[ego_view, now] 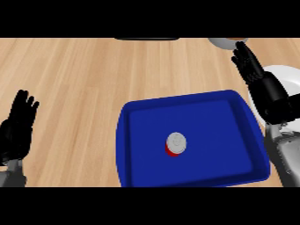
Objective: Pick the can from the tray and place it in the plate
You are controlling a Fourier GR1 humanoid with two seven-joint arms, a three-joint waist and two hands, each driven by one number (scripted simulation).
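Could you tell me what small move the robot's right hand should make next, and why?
Probably swing the right hand leftward over the blue tray toward the can. The can stands upright in the tray, untouched, and that hand is open above the white plate, well off to the can's right.

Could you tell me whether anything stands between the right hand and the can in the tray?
Nothing visible does. The can stands alone in the blue tray. The open right hand is above the white plate, beyond the tray's right rim, the only thing between them.

Red can [176,143] stands upright in blue tray [133,145]; white plate [295,79] lies right.
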